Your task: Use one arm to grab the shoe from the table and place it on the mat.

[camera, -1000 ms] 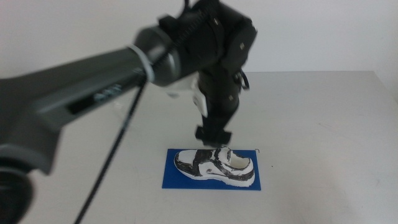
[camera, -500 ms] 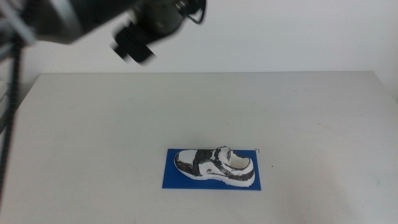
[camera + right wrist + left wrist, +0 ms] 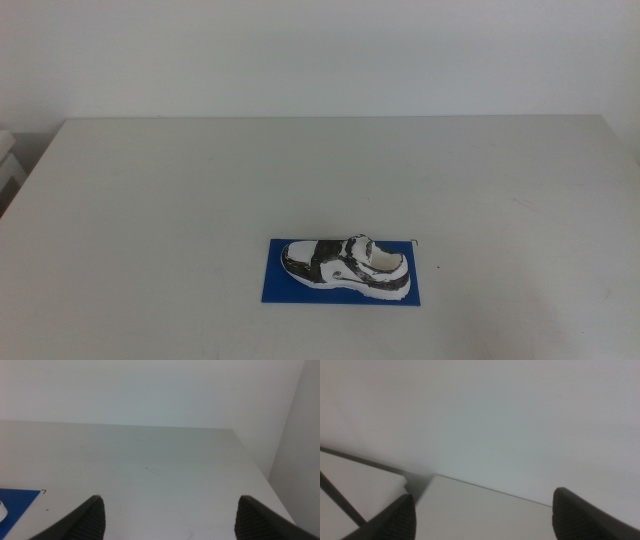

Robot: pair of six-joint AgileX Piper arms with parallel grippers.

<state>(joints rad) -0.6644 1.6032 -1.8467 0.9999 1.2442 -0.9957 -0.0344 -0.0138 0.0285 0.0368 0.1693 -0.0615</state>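
Observation:
The white and black shoe point(image 3: 346, 267) lies on its sole on the blue mat point(image 3: 275, 285) near the front of the table point(image 3: 200, 190), toe to the left. No arm shows in the middle view. My left gripper point(image 3: 485, 517) is open and empty, pulled back and facing the wall. My right gripper point(image 3: 170, 517) is open and empty, waiting over the table, apart from the mat; a corner of the mat point(image 3: 17, 505) and a sliver of the shoe point(image 3: 2, 510) show in its view.
The table's right edge point(image 3: 255, 467) shows in the right wrist view. A white stand point(image 3: 8, 165) sits off the table's left side.
The left arm has let go of the shoe, lifted up and to the left, and left the middle view. The shoe has stayed on the mat.

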